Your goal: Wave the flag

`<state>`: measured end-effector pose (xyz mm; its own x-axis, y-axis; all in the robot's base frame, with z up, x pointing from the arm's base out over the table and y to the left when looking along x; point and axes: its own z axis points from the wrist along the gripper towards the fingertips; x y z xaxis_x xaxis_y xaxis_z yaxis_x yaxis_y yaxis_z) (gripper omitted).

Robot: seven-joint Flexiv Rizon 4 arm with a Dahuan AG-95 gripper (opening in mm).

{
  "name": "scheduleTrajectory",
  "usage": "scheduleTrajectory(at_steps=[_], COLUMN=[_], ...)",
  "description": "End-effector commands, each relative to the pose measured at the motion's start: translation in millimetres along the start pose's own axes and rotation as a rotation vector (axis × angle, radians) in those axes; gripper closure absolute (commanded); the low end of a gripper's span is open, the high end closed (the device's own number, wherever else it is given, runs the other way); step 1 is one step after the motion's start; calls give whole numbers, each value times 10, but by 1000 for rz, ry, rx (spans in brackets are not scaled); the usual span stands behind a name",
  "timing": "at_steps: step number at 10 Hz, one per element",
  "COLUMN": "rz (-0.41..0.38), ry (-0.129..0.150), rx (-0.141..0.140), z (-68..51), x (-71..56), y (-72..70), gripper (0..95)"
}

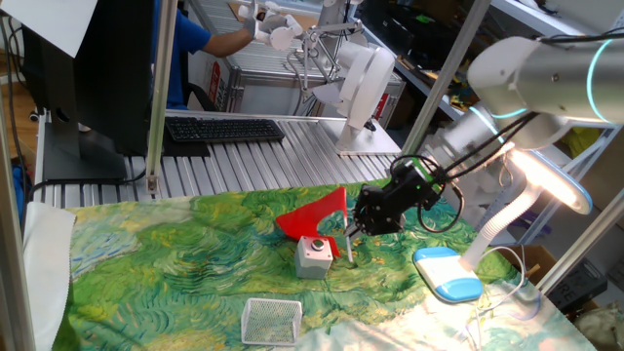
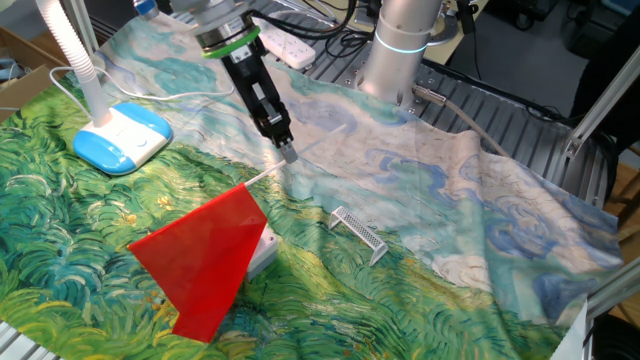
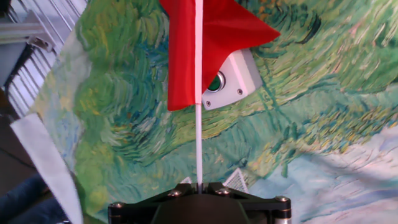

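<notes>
From where I stand, the leftmost thing on the counter [image 1: 146,253], which is draped in a green and blue painted cloth, is a small wire mesh basket [image 1: 271,321] near the front edge. Just right of that, further back, sits a grey box with a green button [image 1: 313,256], and the red cloth of the flag [image 1: 314,217] hangs right above it, so that in the hand view the pennant covers part of the box's top. The flag's thin pale stick runs from the cloth down to the pincer [image 1: 350,231], whose fingers are closed partway along the stick; the hand view shows the stick rising straight out of the dark gripping block. The flag is lifted clear of the cloth-covered counter, carried in the air over the middle of it. From the other fixed view the stick slants from the fingertips down to the red pennant, which spreads wide toward the camera and hides most of the box. Further right, the black wrist and its cables lead up to the white arm [image 1: 546,63] with a glowing ring. Below that arm stands a blue and white desk lamp [image 1: 448,273], its base near the counter's right edge, well apart from the flag.
</notes>
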<state>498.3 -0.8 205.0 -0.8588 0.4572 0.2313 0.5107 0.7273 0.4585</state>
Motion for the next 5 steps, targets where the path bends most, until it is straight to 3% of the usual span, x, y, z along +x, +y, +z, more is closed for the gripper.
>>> scheduleTrajectory(at_steps=[1, 2, 3, 4, 5], rz=[-280, -299, -306, -334, -341], ry=[-61, -67, -68, -71, -71], rx=[377, 406, 416, 449, 451], z=[-3, -6, -8, -16, -19], x=[-9, -15, -21, -48, -66], y=[-5, -7, -9, -26, -41], gripper=[950, 950, 950, 950, 950])
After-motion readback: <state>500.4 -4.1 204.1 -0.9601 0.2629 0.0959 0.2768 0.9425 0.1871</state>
